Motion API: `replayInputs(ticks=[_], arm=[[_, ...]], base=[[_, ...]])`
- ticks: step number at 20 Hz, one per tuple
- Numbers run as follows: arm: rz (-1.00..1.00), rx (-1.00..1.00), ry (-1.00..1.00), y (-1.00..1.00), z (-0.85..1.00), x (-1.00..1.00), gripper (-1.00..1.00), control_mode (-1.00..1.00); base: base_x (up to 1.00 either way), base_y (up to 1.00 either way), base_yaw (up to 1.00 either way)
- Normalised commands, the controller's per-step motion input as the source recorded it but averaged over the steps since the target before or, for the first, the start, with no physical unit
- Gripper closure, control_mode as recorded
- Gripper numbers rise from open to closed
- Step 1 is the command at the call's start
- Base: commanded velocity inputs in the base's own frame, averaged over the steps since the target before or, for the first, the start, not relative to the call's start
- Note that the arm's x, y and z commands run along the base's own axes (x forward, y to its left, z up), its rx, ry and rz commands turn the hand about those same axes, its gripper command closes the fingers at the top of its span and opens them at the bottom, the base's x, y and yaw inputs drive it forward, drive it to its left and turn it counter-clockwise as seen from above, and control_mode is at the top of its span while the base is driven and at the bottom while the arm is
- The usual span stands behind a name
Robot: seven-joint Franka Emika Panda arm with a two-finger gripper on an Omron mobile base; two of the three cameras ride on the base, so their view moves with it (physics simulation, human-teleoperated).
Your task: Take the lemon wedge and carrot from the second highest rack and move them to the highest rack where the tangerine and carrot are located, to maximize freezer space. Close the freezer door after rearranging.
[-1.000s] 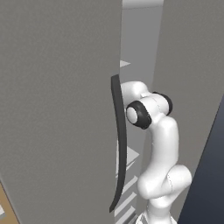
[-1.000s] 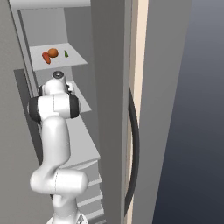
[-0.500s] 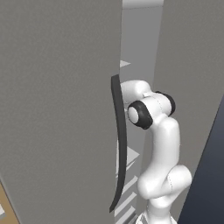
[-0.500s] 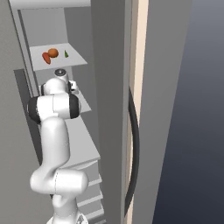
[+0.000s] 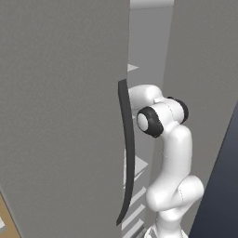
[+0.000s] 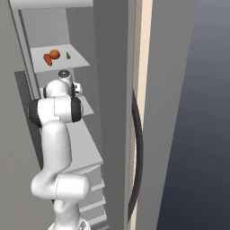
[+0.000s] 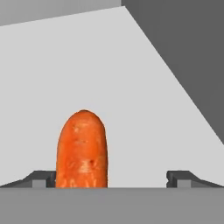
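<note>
- The pincer (image 7: pixel 111 177) stands wide and holds nothing; its left fingertip (image 7: pixel 41 178) sits just beside the carrot (image 7: pixel 82 148), the right one well apart.
- The carrot lies end-on on the second highest rack (image 7: pixel 144 109), near its front edge and off-centre between the jaws. Judged: shift the hand left to centre it, push in further, then close.
- Farther up, the highest rack (image 6: pixel 81 57) carries the tangerine (image 6: pixel 55 54), another carrot (image 6: pixel 47 59) and a small green piece (image 6: pixel 68 55); lift clear of its front edge.
- The freezer door (image 5: pixel 60 116) stands open.
</note>
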Motion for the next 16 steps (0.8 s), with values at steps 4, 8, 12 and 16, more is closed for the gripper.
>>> replayInputs(ticks=[4,8,12,16], arm=[[0.00,0.00,0.00,0.00,-0.18,0.00,-1.00,-1.00],[0.00,0.00,0.00,0.00,-0.34,0.00,-1.00,-1.00],[0.00,0.00,0.00,0.00,-0.45,0.00,-1.00,-1.00],[0.00,0.00,0.00,0.05,-0.52,0.00,1.00,-1.00]], base=[[0.00,0.00,0.00],[0.00,0.00,0.00],[0.00,0.00,0.00],[0.00,0.00,0.00]])
